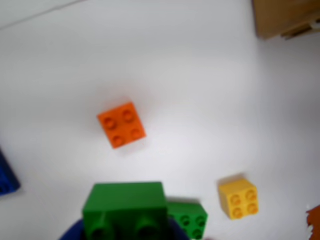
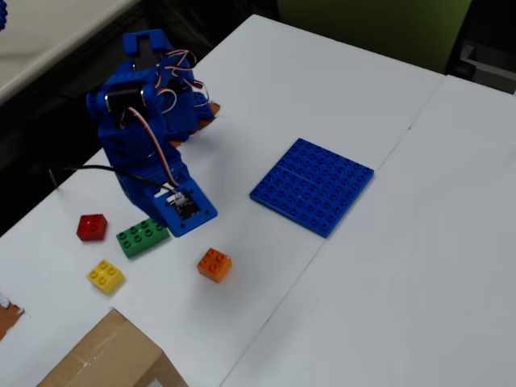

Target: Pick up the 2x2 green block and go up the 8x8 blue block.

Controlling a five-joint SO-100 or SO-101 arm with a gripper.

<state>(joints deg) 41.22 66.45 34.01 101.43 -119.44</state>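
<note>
In the wrist view the 2x2 green block (image 1: 125, 202) fills the bottom middle, close to the camera. My gripper (image 1: 125, 236) is shut on it, with blue jaw parts showing on either side below it. In the fixed view the blue gripper (image 2: 184, 208) points down over the table beside the longer green brick (image 2: 143, 236), and the held block is hidden behind it. The 8x8 blue block (image 2: 313, 185) lies flat to the right, apart from the arm. A dark blue corner at the wrist view's left edge (image 1: 7, 176) looks like that same plate.
On the table are an orange brick (image 2: 214, 264) (image 1: 121, 124), a yellow brick (image 2: 105, 275) (image 1: 238, 198), a red brick (image 2: 91, 227) and the longer green brick (image 1: 188, 220). A cardboard box (image 2: 105, 359) (image 1: 282, 17) stands at the front left of the fixed view.
</note>
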